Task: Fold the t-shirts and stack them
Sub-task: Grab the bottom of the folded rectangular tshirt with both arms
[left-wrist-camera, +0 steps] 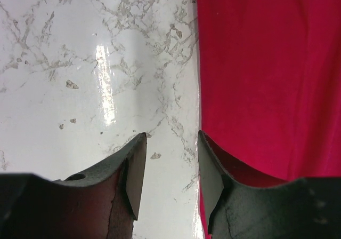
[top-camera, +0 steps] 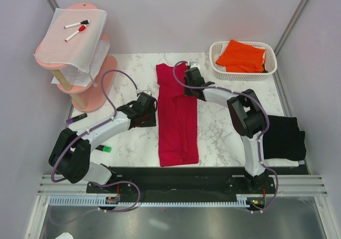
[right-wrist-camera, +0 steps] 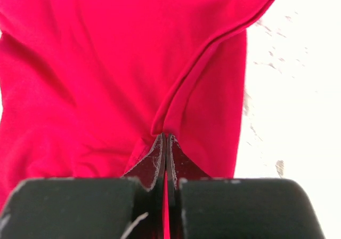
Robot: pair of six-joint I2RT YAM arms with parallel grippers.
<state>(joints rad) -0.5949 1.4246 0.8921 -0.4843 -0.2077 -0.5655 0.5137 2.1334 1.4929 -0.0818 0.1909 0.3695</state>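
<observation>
The crimson red t-shirt [top-camera: 177, 116] lies as a long folded strip down the middle of the marble table. My right gripper [top-camera: 188, 80] is shut on a fold of its upper right edge; the right wrist view shows red cloth [right-wrist-camera: 106, 73] pinched between the jaws [right-wrist-camera: 166, 138]. My left gripper [top-camera: 153, 111] is open and empty over bare marble just left of the shirt's left edge [left-wrist-camera: 256, 73], its fingertips [left-wrist-camera: 139, 143] close to the table. The black t-shirt [top-camera: 284, 137] lies folded at the right edge. The orange t-shirt [top-camera: 242, 56] sits in the white basket [top-camera: 270, 71].
A pink two-tier stand [top-camera: 80, 97] at the back left holds a white sheet [top-camera: 72, 44] with two marker pens [top-camera: 76, 24]. A purple pen [top-camera: 76, 119] and a green marker [top-camera: 106, 149] lie on the table on either side of my left forearm.
</observation>
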